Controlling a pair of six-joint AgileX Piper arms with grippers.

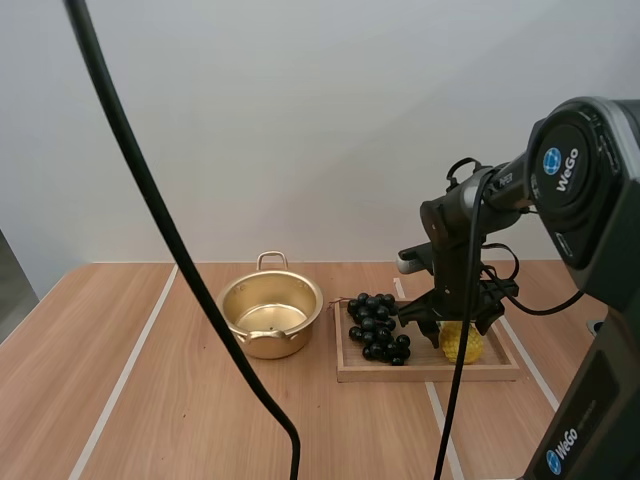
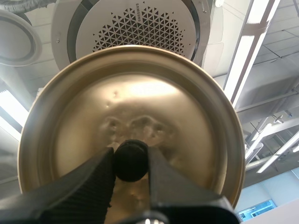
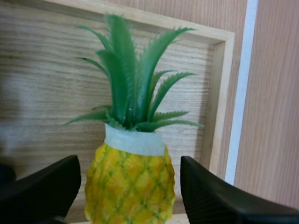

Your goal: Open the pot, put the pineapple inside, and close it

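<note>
Left claw (image 2: 131, 161) clamped on lid (image 2: 140, 93) knob, right claw (image 1: 457, 322) spread either side of pineapple (image 3: 130, 184) on wooden tray (image 1: 425, 373), pot (image 1: 300, 290) uncovered on table (image 1: 150, 400)

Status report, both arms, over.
Left gripper shut on lid, by its knob. Right gripper open, straddling pineapple in tray. Pot open, empty. Grapes close beside pineapple.

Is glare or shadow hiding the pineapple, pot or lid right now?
High view: even light, a bright sheen inside the pot, rim plain; the right gripper covers part of the pineapple. Right wrist view: pineapple evenly lit, a soft shadow on the tray floor beside it. Left wrist view: dull sheen on the lid, no harsh glare, its dark knob in the left gripper.
</note>
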